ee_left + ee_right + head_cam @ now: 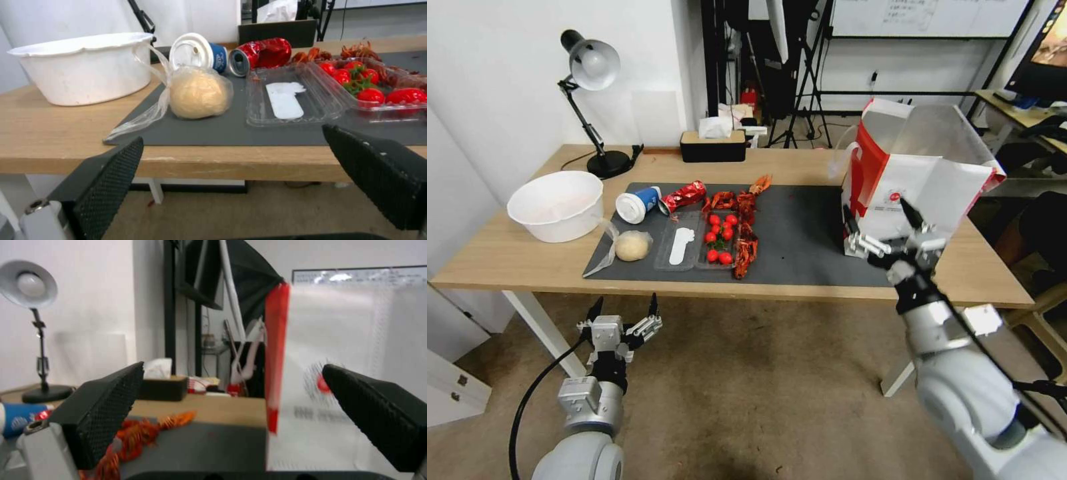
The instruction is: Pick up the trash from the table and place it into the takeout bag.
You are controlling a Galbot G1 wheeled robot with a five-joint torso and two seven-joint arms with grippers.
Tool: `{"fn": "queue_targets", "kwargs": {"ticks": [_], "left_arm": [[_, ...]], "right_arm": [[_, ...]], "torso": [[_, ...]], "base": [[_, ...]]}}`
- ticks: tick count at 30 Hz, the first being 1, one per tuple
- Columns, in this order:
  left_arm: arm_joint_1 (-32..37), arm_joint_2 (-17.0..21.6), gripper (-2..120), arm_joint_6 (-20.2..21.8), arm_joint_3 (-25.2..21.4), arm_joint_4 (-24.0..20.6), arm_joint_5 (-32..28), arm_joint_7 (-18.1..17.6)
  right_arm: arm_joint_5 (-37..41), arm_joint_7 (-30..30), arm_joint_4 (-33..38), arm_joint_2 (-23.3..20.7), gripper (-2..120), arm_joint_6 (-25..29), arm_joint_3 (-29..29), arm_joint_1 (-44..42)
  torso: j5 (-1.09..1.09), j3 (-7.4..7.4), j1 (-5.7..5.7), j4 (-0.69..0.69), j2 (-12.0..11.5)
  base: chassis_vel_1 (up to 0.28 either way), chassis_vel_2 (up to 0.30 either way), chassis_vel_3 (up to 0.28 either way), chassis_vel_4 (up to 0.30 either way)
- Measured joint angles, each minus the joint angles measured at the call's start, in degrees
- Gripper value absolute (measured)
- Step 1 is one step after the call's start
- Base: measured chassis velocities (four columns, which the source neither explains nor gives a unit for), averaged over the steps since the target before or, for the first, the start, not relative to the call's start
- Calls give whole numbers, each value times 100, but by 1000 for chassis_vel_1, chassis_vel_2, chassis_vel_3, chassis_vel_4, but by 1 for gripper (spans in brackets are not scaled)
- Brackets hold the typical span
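The left gripper [622,317] hangs below and in front of the near edge of the long light-wood table [507,257], its black mesh-faced fingers [106,180] spread wide with nothing between them. The right gripper [879,235] is raised at the near face of the large white paper takeout bag with red sides [917,180], jaws likewise spread and empty, very near the paper or touching it; which cannot be told. Nearest the left gripper on the dark grey mat [800,233] lies the clear plastic bag holding a pale dough-like ball [198,92]: judged soft and deformable, its film slippery, best taken across the ball itself rather than by the loose tail. Beside it sits an open clear plastic tray [289,96], thin and flexible, likely to buckle; grip a side wall. Further back the blue-and-white paper cup with white lid [198,51] lies on its side, light and crushable, free to roll; close across the body gently. Touching or just beside it is the crushed red can [260,53], stiff and light. The white disposable bowl [557,203] stands off the mat at the left; pinch its rim.
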Motion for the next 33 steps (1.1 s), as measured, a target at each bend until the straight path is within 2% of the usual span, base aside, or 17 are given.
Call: {"fn": "queue_targets", "kwargs": {"ticks": [4, 13, 20, 33], "left_arm": [[-11, 9, 100, -1, -19, 11, -14, -1], [-36, 15, 100, -2, -18, 28, -20, -3], [-28, 39, 100, -2, -26, 27, -23, -3], [-44, 70, 100, -20, -23, 71, -26, -1]], "right_arm": [[-481, 321, -177, 173, 100, 363, -104, -602], [-994, 585, -699, 450, 100, 970, -292, -1151], [-1120, 628, -943, 595, 100, 1166, -423, -1242], [-1130, 640, -1137, 669, 100, 1219, -485, -1173]], "torso": [[-1, 0, 0, -1, -1], [0, 0, 1, 0, 0], [0, 0, 1, 0, -1], [0, 0, 1, 0, 0]], "base": [[0, 0, 0, 0], [0, 0, 0, 0], [0, 0, 0, 0], [0, 0, 0, 0]]}}
